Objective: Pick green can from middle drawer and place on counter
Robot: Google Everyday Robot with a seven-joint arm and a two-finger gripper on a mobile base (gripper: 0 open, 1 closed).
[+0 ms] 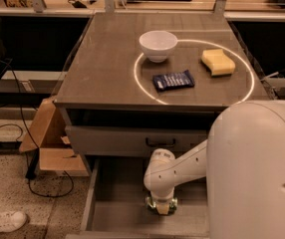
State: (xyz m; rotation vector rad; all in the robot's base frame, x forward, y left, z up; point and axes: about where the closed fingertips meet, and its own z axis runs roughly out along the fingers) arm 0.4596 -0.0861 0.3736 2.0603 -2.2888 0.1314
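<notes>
gripper: down inside the middle drawer, wrist vertical, tip at the floor. I cannot tell whether it is released or clenched; the wrist housing covers it from this angle.
green can: I only get a greenish glint right under the wrist, on the drawer floor, nearer the front edge than the back. I judge that is the can, at the gripper tip.
step: my read is the grasp inside the drawer; no lift yet.
how I'd do it: confirm a firm hold first. Then pull straight up, staying in front of the closed drawer front and its dark handle. Only swing toward the counter once above its front edge.
risk: shiny round can, could slip or roll if held off-centre.
drop zone: front-left part of the counter, outside the white ring, looks best to me.
middle drawer contents: can and gripper; I see nothing else on the visible floor, and my arm hides the right side.
white bowl: on the ring's back-left arc; I see nothing in it.
inside the ring: dark blue packet near the front, yellow sponge toward the right edge.
</notes>
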